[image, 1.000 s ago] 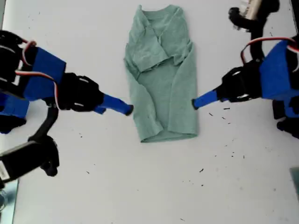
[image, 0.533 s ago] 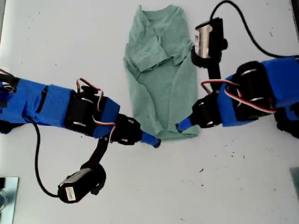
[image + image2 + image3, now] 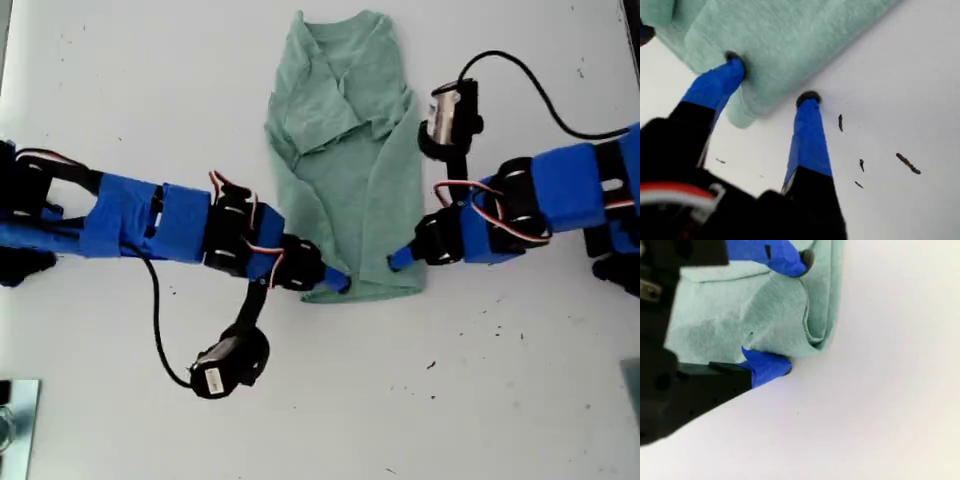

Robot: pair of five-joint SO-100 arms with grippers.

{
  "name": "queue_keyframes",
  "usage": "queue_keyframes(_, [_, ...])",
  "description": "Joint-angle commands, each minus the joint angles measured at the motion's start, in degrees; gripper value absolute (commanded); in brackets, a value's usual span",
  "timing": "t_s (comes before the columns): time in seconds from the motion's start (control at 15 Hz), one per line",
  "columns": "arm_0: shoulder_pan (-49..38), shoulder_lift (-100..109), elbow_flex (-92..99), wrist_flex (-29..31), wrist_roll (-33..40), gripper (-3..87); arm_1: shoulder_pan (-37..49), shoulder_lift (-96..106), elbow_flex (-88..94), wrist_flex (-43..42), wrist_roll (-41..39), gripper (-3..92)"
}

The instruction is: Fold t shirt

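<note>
White table (image 3: 500,400) — t shirt (image 3: 350,160) hem corners between both grippers' spread jaws

A flat white matte tabletop (image 3: 300,420) is seen throughout. Small dark specks (image 3: 495,330) are scattered on that tabletop, and a shiny metal piece (image 3: 12,425) is seen at its edge.

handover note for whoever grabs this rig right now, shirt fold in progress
My first gripper: open, straddling the hem corner of the t shirt on the exterior view's right.
My second gripper: open, straddling the hem corner on the exterior view's left.
Shirt: flat on the white table, neckline at the exterior view's top.
Done: sides and sleeves folded in, making a narrow strip.
Left: likely close on both corners, then carry the hem up to the neckline.
</note>
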Motion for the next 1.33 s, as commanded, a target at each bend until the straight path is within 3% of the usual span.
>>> queue_keyframes(0.0, [-2.6, -0.6, -0.5, -0.5, 1.1, 23.8, -0.3, -3.0, 1.0, -2.5, -0.2, 22.5])
queue_keyframes(0.07, [-2.8, -1.8, -1.1, -0.6, 1.1, 21.0, -0.6, -3.9, 1.0, -2.7, 0.0, 21.8])
queue_keyframes(0.2, [-3.0, -4.9, -2.3, -0.3, 1.2, 0.3, -1.1, -8.0, -1.1, -2.1, -0.5, 16.3])
queue_keyframes(0.33, [-2.1, -5.7, -3.2, 0.0, 1.3, -0.3, -2.5, -18.3, -10.0, 3.1, -1.1, -0.8])
queue_keyframes(0.47, [-0.9, -4.9, -5.4, 0.1, 1.9, -0.3, -4.8, -23.6, -19.5, 8.1, -2.1, -0.7])
queue_keyframes(0.73, [9.2, 9.7, -9.1, 0.7, 3.5, -0.3, -14.9, -10.3, -50.0, 42.1, -0.7, -0.7])
queue_keyframes(1.0, [18.4, 18.5, -9.1, -0.1, -1.4, -0.3, -22.6, -4.6, -57.6, 43.6, 5.3, -0.7])
queue_keyframes(1.27, [16.9, 23.8, -8.5, 0.3, -1.1, -0.3, -18.0, -1.4, -58.2, 41.0, -0.5, -0.7])
